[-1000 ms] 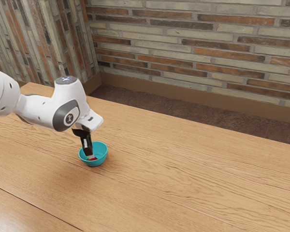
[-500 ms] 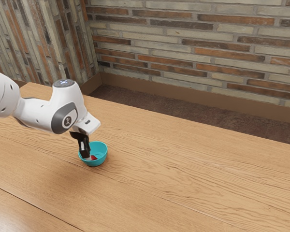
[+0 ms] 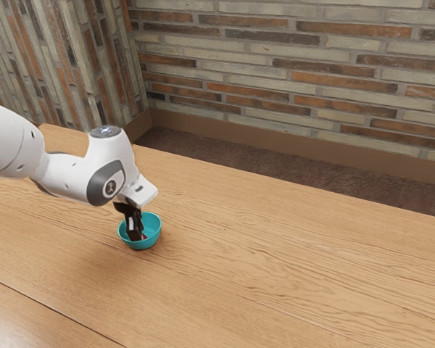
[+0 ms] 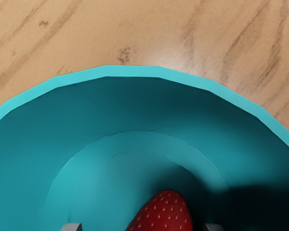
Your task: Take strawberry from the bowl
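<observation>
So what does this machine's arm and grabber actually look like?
My arm is glossy white with smooth, rounded sections. Near the wrist is a dark grey rounded panel bearing a small pale emblem, and above it a grey disc with bluish-white lights. My gripper is black, with two slim fingers ending in pale grey tips. I see no cables.

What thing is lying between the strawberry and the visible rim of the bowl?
Nothing lies there. In the wrist view, the stretch from the strawberry to the rim of the bowl is bare inner surface, partly in shadow.
</observation>
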Motion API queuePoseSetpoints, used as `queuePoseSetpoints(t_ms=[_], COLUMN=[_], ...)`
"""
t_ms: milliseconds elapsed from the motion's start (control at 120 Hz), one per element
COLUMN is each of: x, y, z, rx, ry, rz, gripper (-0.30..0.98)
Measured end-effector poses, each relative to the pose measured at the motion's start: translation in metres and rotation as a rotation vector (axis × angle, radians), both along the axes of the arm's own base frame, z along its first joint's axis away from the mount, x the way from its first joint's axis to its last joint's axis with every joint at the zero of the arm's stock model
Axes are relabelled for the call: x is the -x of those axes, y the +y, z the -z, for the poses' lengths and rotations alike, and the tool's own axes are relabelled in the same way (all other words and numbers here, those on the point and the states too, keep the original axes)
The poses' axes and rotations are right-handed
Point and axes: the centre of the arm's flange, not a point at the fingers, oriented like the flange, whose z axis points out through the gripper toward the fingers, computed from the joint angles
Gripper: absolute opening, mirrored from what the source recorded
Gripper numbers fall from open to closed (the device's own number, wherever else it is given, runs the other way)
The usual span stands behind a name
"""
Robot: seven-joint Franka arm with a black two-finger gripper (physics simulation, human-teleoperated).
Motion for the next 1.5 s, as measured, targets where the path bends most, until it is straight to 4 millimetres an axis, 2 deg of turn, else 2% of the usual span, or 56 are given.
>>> queuePoseSetpoints(t_ms=[200, 467, 533, 592, 625, 658, 733, 800, 850, 900, 967, 1075, 1167, 1217, 1250, 1267, 1300, 1325, 1342, 1358, 1375, 1400, 1425, 1467, 1500], x=[0.000, -0.002, -0.001, 0.001, 0.002, 0.000, -0.004, -0.011, -0.017, -0.021, -0.023, -0.023, -0.023, -0.022, -0.018, -0.014, -0.006, -0.008, -0.007, -0.004, 0.000, 0.005, 0.011, 0.019, 0.025], y=[0.001, 0.000, 0.000, -0.004, -0.013, -0.033, -0.111, -0.180, -0.211, -0.222, -0.226, -0.226, -0.226, -0.222, -0.215, -0.207, -0.181, -0.160, -0.145, -0.130, -0.113, -0.089, -0.064, -0.032, -0.017], z=[0.002, -0.005, -0.021, -0.059, -0.080, -0.096, -0.113, -0.104, -0.086, -0.073, -0.065, -0.061, -0.065, -0.088, -0.122, -0.148, -0.216, -0.285, -0.325, -0.355, -0.376, -0.394, -0.403, -0.409, -0.409], rx=[-0.001, -0.006, -0.009, -0.016, -0.019, -0.018, -0.004, 0.012, 0.017, 0.019, 0.021, 0.025, 0.027, 0.032, 0.039, 0.043, 0.053, 0.064, 0.068, 0.069, 0.067, 0.063, 0.057, 0.047, 0.041], ry=[-0.002, -0.017, -0.042, -0.090, -0.117, -0.137, -0.161, -0.150, -0.127, -0.109, -0.097, -0.083, -0.086, -0.107, -0.130, -0.142, -0.188, -0.254, -0.288, -0.308, -0.313, -0.303, -0.281, -0.236, -0.198], rz=[0.005, 0.012, 0.012, 0.018, 0.033, 0.066, 0.189, 0.291, 0.328, 0.337, 0.334, 0.324, 0.319, 0.297, 0.252, 0.216, 0.122, 0.048, -0.001, -0.049, -0.097, -0.172, -0.246, -0.356, -0.418], gripper=[0.17, 0.11, 0.10, 0.09, 0.09, 0.09, 0.08, 0.08, 0.08, 0.08, 0.09, 0.31, 0.45, 0.50, 0.52, 0.54, 0.56, 0.57, 0.58, 0.59, 0.60, 0.61, 0.61, 0.63, 0.64])
